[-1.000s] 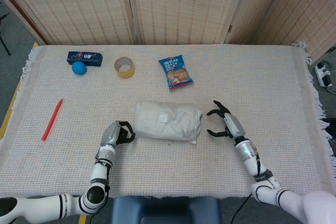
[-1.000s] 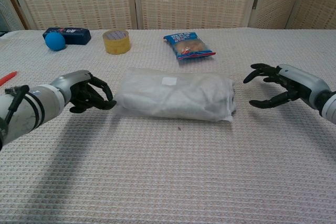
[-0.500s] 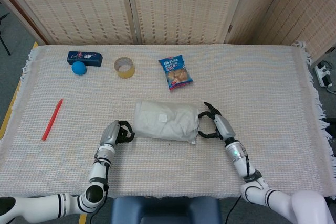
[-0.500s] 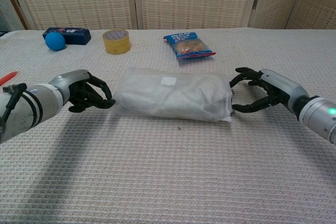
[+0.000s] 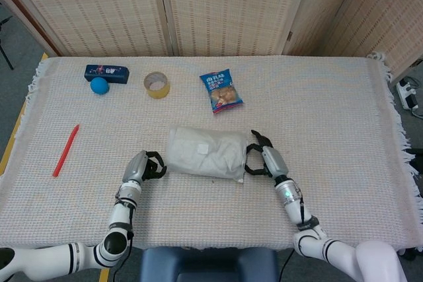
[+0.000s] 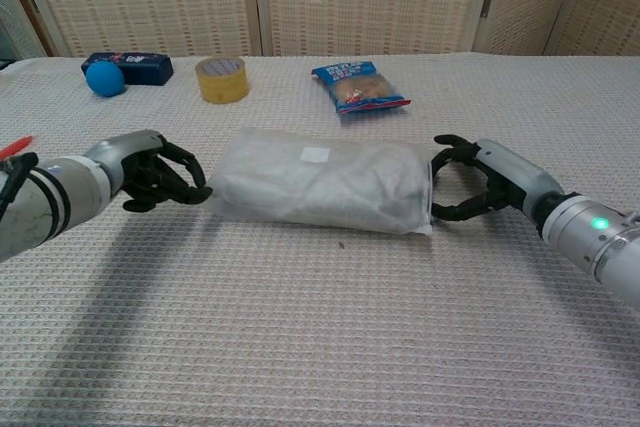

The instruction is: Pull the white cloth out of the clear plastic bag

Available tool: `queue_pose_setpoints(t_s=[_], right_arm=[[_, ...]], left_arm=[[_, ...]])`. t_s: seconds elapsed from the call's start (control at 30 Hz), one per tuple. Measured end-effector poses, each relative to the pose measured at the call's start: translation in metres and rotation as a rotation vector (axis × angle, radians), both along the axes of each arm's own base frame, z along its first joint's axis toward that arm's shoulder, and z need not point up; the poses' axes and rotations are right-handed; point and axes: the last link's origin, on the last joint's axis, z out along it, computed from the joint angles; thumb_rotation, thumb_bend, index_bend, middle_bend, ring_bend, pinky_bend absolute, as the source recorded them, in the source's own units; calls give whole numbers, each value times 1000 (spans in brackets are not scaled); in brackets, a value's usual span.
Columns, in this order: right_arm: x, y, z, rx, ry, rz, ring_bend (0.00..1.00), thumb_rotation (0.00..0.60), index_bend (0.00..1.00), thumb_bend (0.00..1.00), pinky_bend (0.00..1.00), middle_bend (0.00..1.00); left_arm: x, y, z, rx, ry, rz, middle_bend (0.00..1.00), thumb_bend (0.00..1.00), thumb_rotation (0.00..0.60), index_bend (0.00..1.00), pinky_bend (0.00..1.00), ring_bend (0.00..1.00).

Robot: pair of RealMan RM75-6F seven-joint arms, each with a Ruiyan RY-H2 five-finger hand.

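Note:
The clear plastic bag point(image 5: 208, 153) point(image 6: 320, 187) lies on its side mid-table, filled by the folded white cloth point(image 6: 300, 197). My left hand point(image 5: 147, 165) point(image 6: 160, 172) sits at the bag's left end, its curled fingertips pinched at the plastic edge. My right hand point(image 5: 261, 158) point(image 6: 470, 182) is at the bag's right end. Its fingers are spread in a wide curve, tips touching the plastic above and below, and they hold nothing.
At the back stand a roll of tape point(image 5: 156, 84), a blue snack packet point(image 5: 221, 90), and a blue ball point(image 5: 99, 85) against a dark box point(image 5: 106, 71). A red pen point(image 5: 65, 150) lies at the left. The woven tablecloth point(image 5: 330, 117) covers the table.
My right hand moved left across the table until its fingers met the bag's right end. The bag and my left hand shifted slightly left.

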Motion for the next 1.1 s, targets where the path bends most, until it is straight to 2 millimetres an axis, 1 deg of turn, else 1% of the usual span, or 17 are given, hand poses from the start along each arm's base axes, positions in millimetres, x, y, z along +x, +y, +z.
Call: queue_pose_setpoints(t_s=[0.17, 0.23, 0.3, 0.43, 0.73, 1.1], right_arm=[[5, -1, -2, -17, -18, -2, 0, 600, 573, 592, 0, 0], [7, -2, -1, -29, -26, 2, 0, 600, 607, 651, 0, 0], [9, -2, 0, -40, -33, 6, 0, 600, 642, 684, 0, 0], [11, -2, -1, -54, -33, 8, 0, 600, 691, 719, 0, 0], [11, -2, -1, -65, -20, 9, 0, 600, 725, 764, 0, 0], [-4, 1, 17, -94, 21, 9, 0, 600, 731, 780, 0, 0]], left_arm=[[0, 0, 2, 2, -4, -2, 1000, 846, 600, 725, 1000, 1000], [0, 0, 3, 1, -4, -2, 1000, 847, 600, 725, 1000, 1000], [0, 0, 3, 0, -5, -3, 1000, 846, 600, 726, 1000, 1000], [0, 0, 4, 1, -7, -3, 1000, 846, 600, 726, 1000, 1000], [0, 0, 6, 5, -10, -2, 1000, 846, 600, 727, 1000, 1000], [-5, 4, 10, 21, -7, 11, 1000, 846, 600, 729, 1000, 1000]])
